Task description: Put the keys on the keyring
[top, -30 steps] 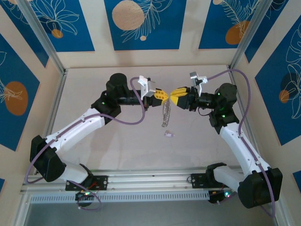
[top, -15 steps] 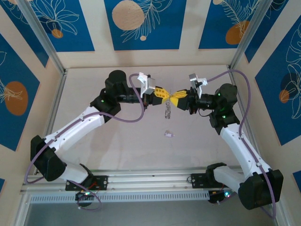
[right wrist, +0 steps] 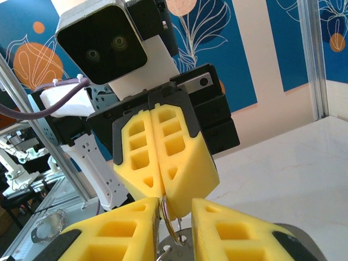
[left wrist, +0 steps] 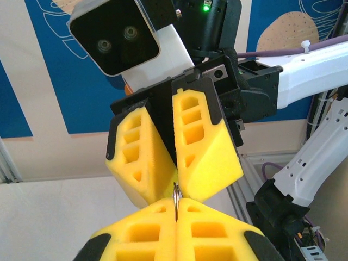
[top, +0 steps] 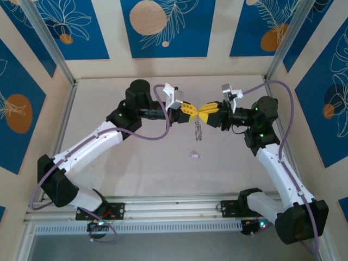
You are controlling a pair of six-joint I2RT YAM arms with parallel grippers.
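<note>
Left gripper is clamped on the keyring, held above the worktop. Right gripper sits slightly parted around it, grip unclear. 1 key lies loose below, not yet threaded.

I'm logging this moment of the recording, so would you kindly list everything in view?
keyring: one, dark grey with silvery pieces, hanging in the air below the meeting fingertips
key: one, pale lilac, lying loose on the table, nearer the bases than the keyring
table: one, pale beige, under both arms
wall panels: several, blue with white leaf lines and orange discs, around the table
rail: one, silver, along the near edge
cables: two, purple, one along each arm
arms: two, white and black, reaching in to the centre
left gripper: one, yellow fingers, shut on the keyring
right gripper: one, yellow fingers, slightly apart around the ring
</note>
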